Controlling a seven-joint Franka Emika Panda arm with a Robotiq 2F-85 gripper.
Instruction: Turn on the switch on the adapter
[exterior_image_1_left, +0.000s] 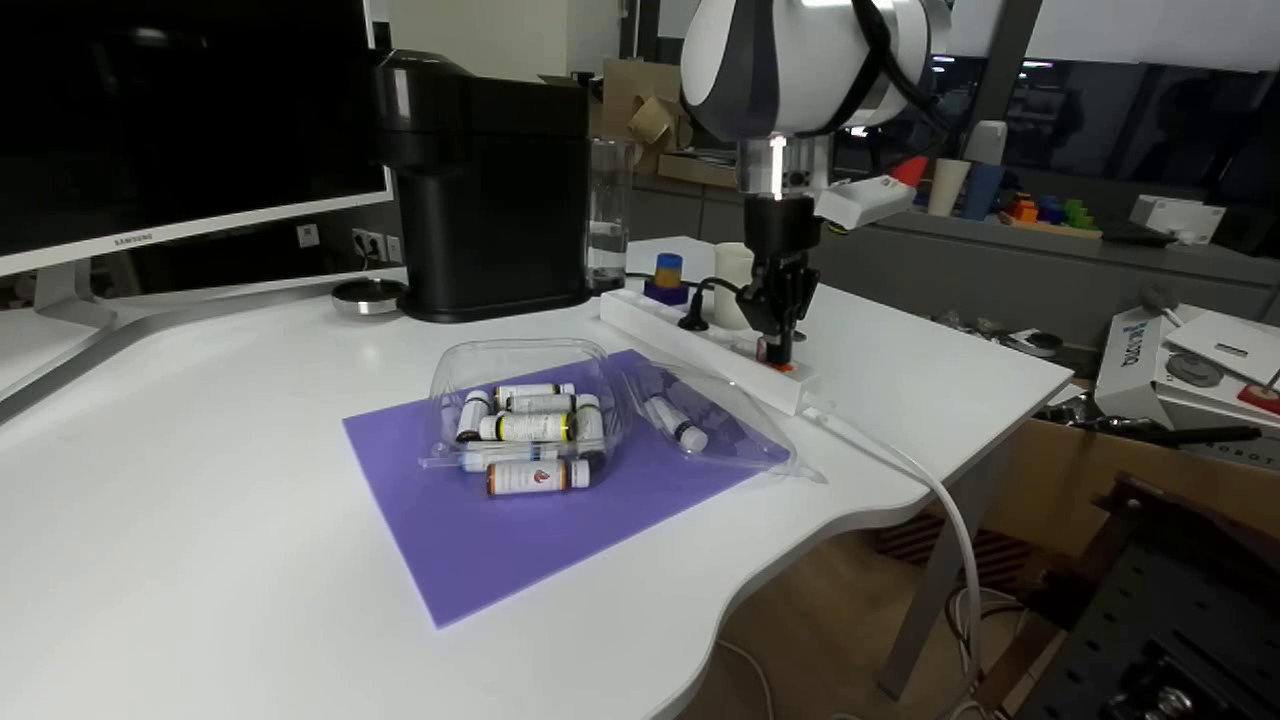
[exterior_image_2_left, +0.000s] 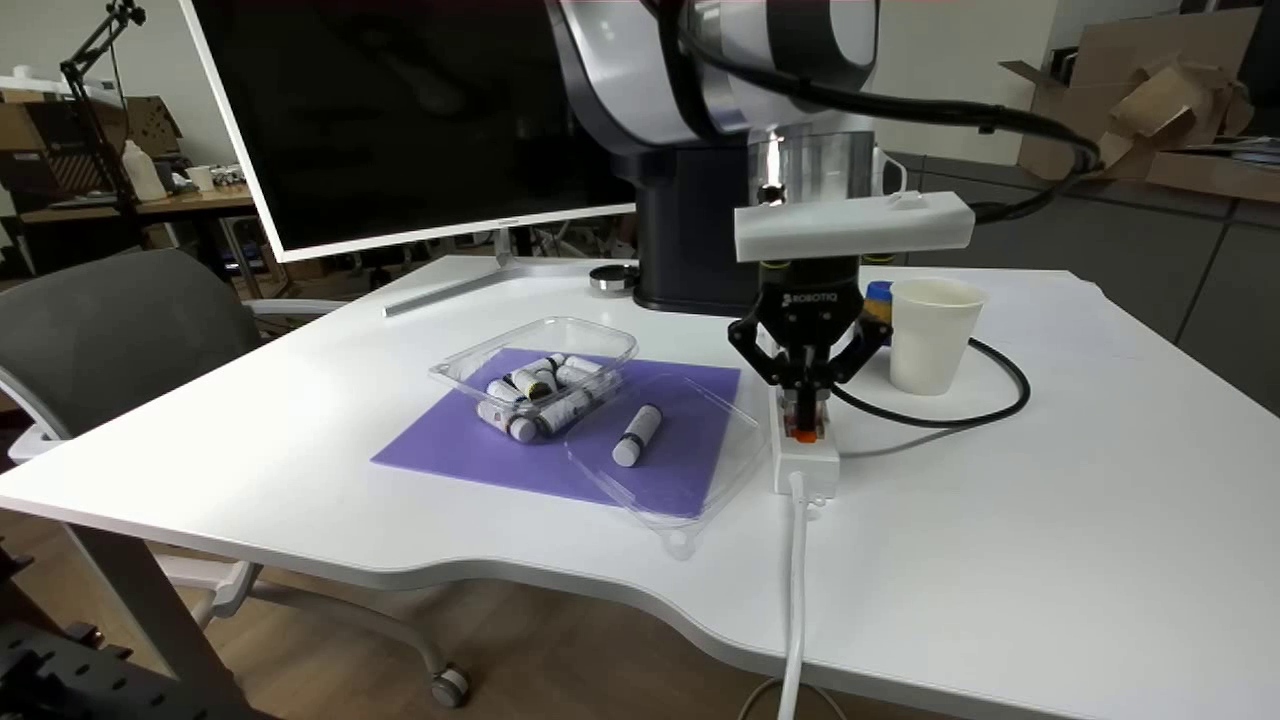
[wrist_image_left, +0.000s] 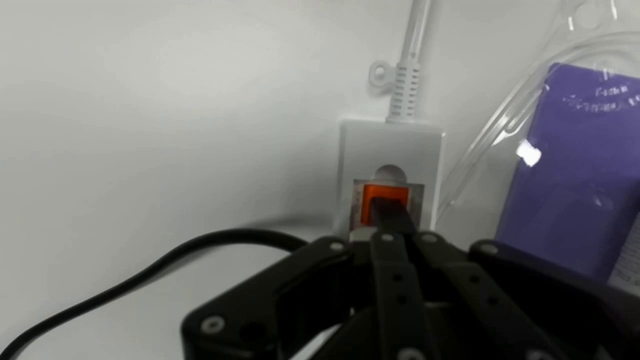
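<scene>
The adapter (exterior_image_1_left: 665, 328) is a long white power strip on the white table. Its corded end shows in an exterior view (exterior_image_2_left: 805, 470) and in the wrist view (wrist_image_left: 367, 145). The switch is an orange-red button in its top face near the cord end, seen in the wrist view (wrist_image_left: 385, 190) and in an exterior view (exterior_image_2_left: 804, 437). My gripper (wrist_image_left: 391, 207) points straight down with its fingers together and nothing between them. It is also in both exterior views (exterior_image_1_left: 779, 350) (exterior_image_2_left: 803, 405). The fingertips are at the switch and hide part of it; they appear to touch it.
A black plug (exterior_image_1_left: 693, 318) with a cable sits in the strip. A white cup (exterior_image_2_left: 932, 335) stands beside it. A clear tray (exterior_image_1_left: 530, 350) of small bottles and a clear lid (exterior_image_2_left: 690, 450) lie on a purple sheet (exterior_image_1_left: 480, 560). A black machine (exterior_image_1_left: 490, 200) stands behind.
</scene>
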